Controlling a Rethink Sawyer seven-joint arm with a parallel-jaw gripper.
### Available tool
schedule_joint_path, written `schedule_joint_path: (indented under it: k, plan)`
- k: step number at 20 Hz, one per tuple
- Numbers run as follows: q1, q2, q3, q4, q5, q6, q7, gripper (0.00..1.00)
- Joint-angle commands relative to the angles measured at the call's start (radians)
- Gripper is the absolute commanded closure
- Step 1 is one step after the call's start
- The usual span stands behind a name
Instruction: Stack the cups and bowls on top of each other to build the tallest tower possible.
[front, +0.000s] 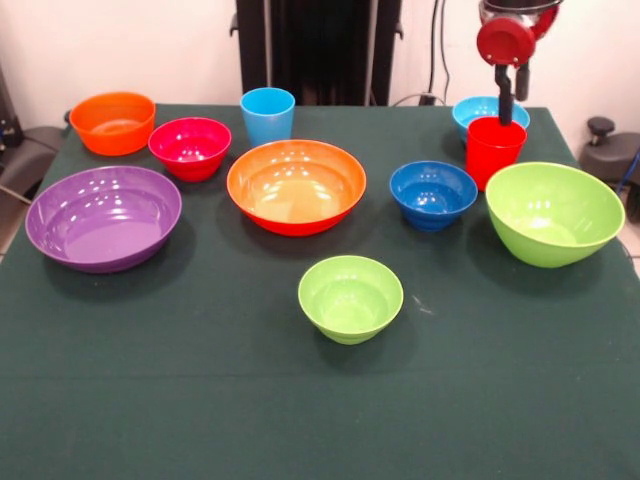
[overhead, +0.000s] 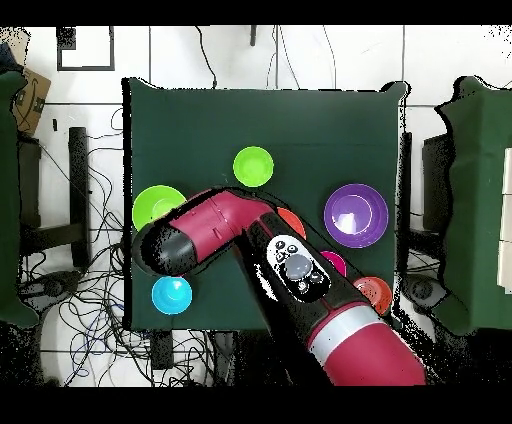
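My gripper (front: 513, 105) hangs at the far right over the red cup (front: 493, 150), open, with its fingers still above the rim. The cup stands on the table in front of the light blue bowl (front: 470, 108). The light blue cup (front: 267, 113) stands at the far middle. The bowls stand apart, none nested: large orange (front: 296, 186), large purple (front: 103, 217), large lime green (front: 553, 212), small lime green (front: 350, 297), dark blue (front: 433, 193), magenta-red (front: 190, 147), small orange (front: 112, 122). In the overhead view the arm (overhead: 290, 265) hides the gripper and both cups.
The green table cloth (front: 200, 380) has open room along the near edge. The robot's dark pedestal (front: 318, 50) stands behind the table. In the overhead view chairs (overhead: 60, 200) and loose cables (overhead: 80, 310) flank the table.
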Motion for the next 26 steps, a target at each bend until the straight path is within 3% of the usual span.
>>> schedule_joint_path:
  k: [1, 3, 8, 13, 16, 26]
  plan:
    - [0.022, -0.009, -0.111, -0.041, 0.04, -0.08, 0.248, 0.0]
    - [0.035, -0.018, -0.14, -0.05, 0.035, -0.083, 0.272, 0.0]
    - [0.153, -0.021, -0.329, -0.12, -0.009, -0.08, 0.482, 0.0]
    - [0.215, 0.0, -0.424, -0.153, -0.064, -0.088, 0.535, 0.0]
    - [0.219, 0.019, -0.433, -0.174, -0.069, -0.08, 0.533, 0.0]
    - [0.191, 0.086, -0.352, -0.176, -0.051, -0.111, 0.455, 0.0]
